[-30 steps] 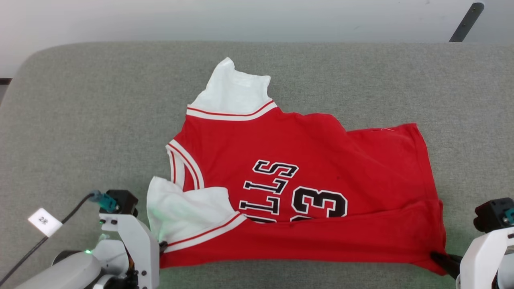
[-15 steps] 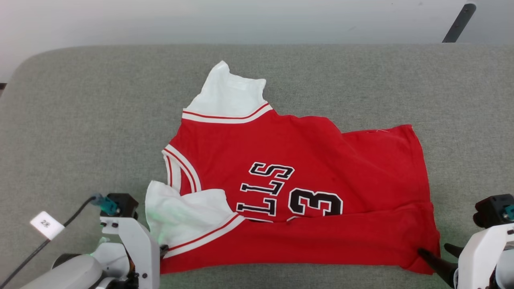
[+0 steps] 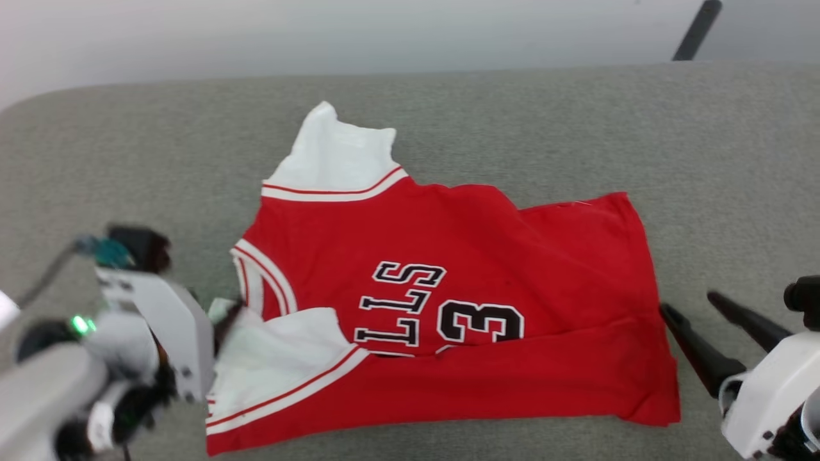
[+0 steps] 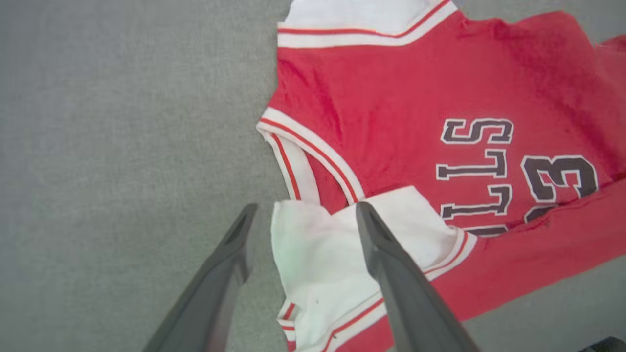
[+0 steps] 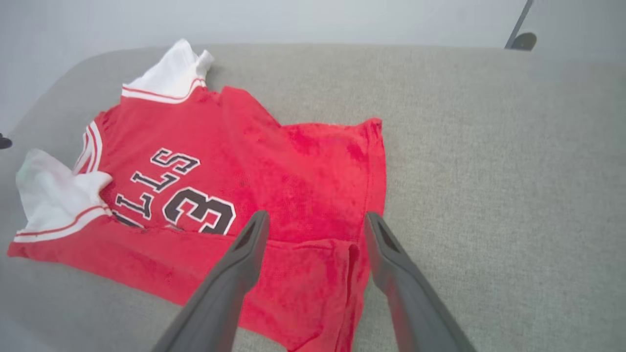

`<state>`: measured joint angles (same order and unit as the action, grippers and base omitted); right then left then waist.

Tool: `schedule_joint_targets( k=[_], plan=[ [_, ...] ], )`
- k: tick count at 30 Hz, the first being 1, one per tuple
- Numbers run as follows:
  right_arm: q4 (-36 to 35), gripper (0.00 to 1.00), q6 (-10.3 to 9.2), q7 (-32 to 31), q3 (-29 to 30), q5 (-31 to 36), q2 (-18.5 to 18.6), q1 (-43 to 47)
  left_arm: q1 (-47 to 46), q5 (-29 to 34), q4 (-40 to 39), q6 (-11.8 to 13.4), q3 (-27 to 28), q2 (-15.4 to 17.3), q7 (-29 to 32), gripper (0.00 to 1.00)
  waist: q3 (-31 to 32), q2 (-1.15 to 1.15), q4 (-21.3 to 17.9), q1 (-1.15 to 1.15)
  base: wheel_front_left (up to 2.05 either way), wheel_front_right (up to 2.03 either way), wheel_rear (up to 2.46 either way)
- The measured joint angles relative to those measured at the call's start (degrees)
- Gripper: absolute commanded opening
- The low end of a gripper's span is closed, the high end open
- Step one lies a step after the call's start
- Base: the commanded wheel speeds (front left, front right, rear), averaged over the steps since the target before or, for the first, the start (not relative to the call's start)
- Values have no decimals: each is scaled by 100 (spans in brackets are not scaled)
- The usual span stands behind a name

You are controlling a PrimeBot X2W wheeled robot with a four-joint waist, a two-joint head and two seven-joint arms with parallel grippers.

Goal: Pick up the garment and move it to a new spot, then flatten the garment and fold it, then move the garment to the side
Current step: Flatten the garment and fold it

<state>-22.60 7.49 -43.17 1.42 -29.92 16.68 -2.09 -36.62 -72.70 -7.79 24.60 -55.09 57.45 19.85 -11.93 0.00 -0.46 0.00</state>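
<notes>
Shirt (image 3: pixel 448 256) lies partly folded on grey surface (image 3: pixel 705 160); left tool (image 4: pixel 306 208) spread astride the white sleeve, right tool (image 3: pixel 690 302) spread at the hem.

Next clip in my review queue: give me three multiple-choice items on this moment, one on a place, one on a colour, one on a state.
1. Which part of the garment is the right tool nearest?
A. collar
B. hem
C. far sleeve

2. What colour is the lettering?
A. black
B. blue
C. yellow

3. How does the left tool stand?
A. shut on the sleeve
B. shut, empty
C. open

Answers:
1 B, its fingers lie just beside the hem.
2 A, the letters are black with a white outline.
3 C, its fingers are spread apart over the near white sleeve.
</notes>
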Motion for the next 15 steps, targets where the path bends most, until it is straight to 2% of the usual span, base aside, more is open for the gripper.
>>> schedule_joint_targets(
  k=[5, 9, 15],
  plan=[
    [30, 100, 0, 1291, -335, 213, 114, -323, -557, 375, 101, -202, 186, 70, -124, 100, -84, 0, -219, 0, 0, 0, 0],
    [189, 100, 0, 2291, -599, 402, 197, -558, -1059, 597, 467, -443, 342, -44, -263, 100, -200, 0, -400, 0, 0, 0, 0],
    [472, 100, 0, 3216, -932, 566, 260, -851, -1723, 739, 1378, -845, 420, -321, -129, 100, -468, 0, -656, 0, 0, 0, 0]
  ],
)
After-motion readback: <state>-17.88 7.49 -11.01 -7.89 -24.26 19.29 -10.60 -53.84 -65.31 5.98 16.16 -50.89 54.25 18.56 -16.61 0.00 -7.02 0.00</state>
